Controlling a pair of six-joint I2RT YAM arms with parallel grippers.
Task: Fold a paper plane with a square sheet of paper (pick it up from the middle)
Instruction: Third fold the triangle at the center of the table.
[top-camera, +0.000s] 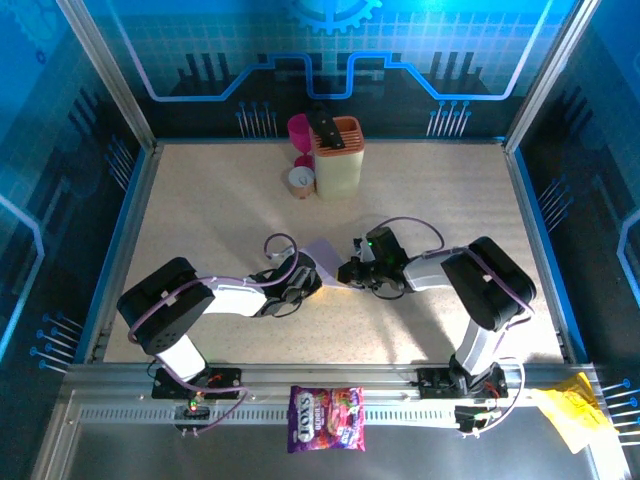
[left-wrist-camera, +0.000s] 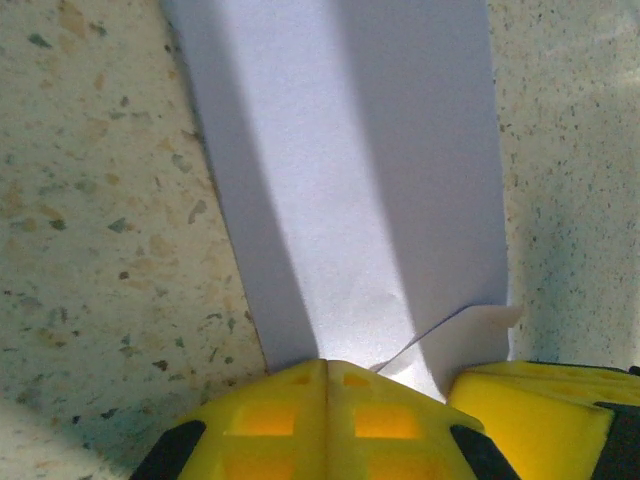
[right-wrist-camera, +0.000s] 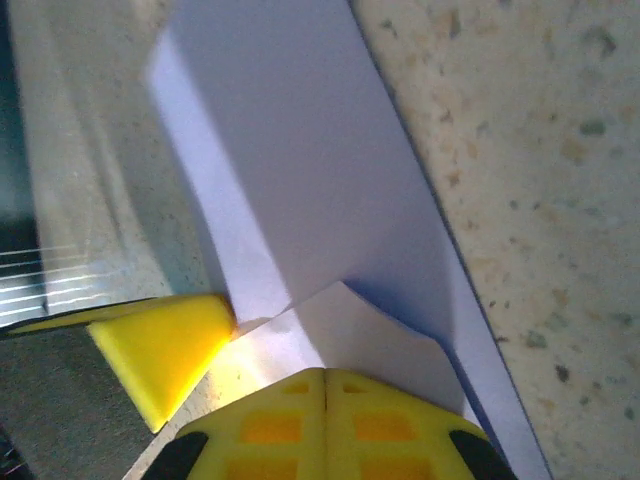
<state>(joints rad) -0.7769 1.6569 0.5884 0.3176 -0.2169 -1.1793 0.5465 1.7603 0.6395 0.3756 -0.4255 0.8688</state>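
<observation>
The square sheet of paper is pale lilac and lies partly folded on the speckled table mid-field, between my two grippers. My left gripper is shut, its yellow tips resting on the near edge of the paper. Beside them a small corner flap curls up. My right gripper is also shut. Its tips press on a folded-over flap of the same sheet. Each wrist view catches the other gripper's yellow finger, one finger at right and one finger at left.
At the back of the table stand a beige holder, a magenta cup and a small roll. A purple-pink sweets bag and yellow crumpled paper lie on the near rail. Raised rims border the table.
</observation>
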